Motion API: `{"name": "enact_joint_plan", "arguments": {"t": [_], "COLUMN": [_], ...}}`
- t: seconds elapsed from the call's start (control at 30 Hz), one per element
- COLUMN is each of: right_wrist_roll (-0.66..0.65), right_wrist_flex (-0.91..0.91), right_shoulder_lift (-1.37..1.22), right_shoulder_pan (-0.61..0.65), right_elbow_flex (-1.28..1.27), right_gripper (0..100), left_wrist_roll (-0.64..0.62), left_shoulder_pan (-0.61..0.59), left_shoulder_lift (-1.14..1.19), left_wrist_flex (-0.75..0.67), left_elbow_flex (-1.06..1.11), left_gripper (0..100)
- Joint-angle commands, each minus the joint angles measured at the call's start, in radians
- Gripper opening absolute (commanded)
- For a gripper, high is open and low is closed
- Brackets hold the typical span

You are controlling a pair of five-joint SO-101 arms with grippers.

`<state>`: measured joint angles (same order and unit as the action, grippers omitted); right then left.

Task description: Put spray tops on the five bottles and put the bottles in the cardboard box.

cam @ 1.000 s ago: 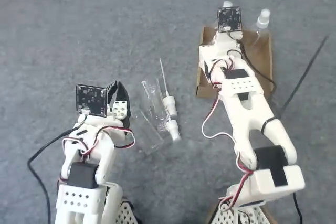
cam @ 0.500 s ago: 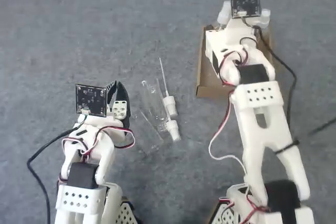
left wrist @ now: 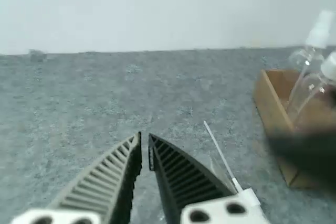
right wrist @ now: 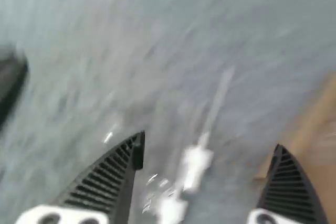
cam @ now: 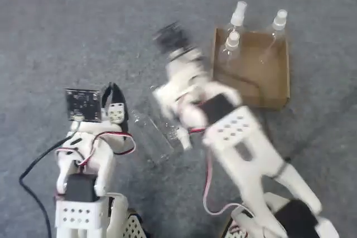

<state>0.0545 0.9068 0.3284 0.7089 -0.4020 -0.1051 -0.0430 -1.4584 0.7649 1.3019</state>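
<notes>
**TWO BOTTLES TO GO, AND A CROWDED PATCH OF MAT**

From above: finds three capped bottles (cam: 231, 48) standing in the cardboard box (cam: 214, 76), and clear bottles (cam: 148, 132) lying uncapped on the grey mat (cam: 67, 37) with two loose spray tops (cam: 183, 136) close beside them. Catches the right arm (cam: 237, 132) passing well above that cluster, with the left gripper (cam: 112, 90) parked just beside the lying bottles. Could sweep those light bottles aside if lowered carelessly.

From the left wrist: shows ribbed fingers (left wrist: 173, 166) all but closed on nothing, a spray top's thin dip tube (left wrist: 218, 148) lying just beside them, the box (left wrist: 270, 103) well beyond. Would shove or bend that tube if driven forward while closed.

From the right wrist: looks down through the right gripper (right wrist: 208, 150), fingers spread wide and holding nothing, at two spray tops (right wrist: 194, 163) lying on the mat between them. Risks closing on the slender tube rather than the sturdier head, or squeezing off-centre and flicking the part away. Also risks toppling the capped bottles on any later swing toward the box's brown wall (right wrist: 315, 114), near one finger.
</notes>
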Motion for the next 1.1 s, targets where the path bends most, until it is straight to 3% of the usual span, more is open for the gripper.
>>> {"name": "enact_joint_plan", "arguments": {"t": [0.0,0.1,0.3,0.6,0.7,0.83,1.07], "right_wrist_roll": [-0.003,-0.003,-0.005,-0.003,-0.003,-0.003,-0.009], "right_wrist_flex": [-0.143,-0.22,-0.338,-0.354,-0.357,-0.374,-0.348], "right_shoulder_lift": [-0.096,-0.197,-0.377,-0.496,-0.519,-0.51,-0.367], "right_shoulder_pan": [0.045,0.045,0.065,0.065,0.065,0.067,0.064], "right_elbow_flex": [-0.015,-0.012,-0.008,-0.008,-0.008,-0.008,-0.008], "right_gripper": [30.8,30.8,30.8,30.1,21.2,1.4,3.7], "left_wrist_roll": [-0.005,0.029,0.037,0.037,0.037,0.037,0.037], "left_shoulder_pan": [-0.06,-0.1,-0.121,-0.121,-0.121,-0.121,-0.121], "left_shoulder_lift": [-0.012,-0.012,-0.017,-0.02,-0.02,-0.02,-0.02], "left_wrist_flex": [0.152,0.186,0.117,0.094,0.094,0.095,0.092], "left_elbow_flex": [-0.147,-0.14,-0.019,0.021,0.021,0.022,0.042], "left_gripper": [1,1,1,1,1,1,1]}}
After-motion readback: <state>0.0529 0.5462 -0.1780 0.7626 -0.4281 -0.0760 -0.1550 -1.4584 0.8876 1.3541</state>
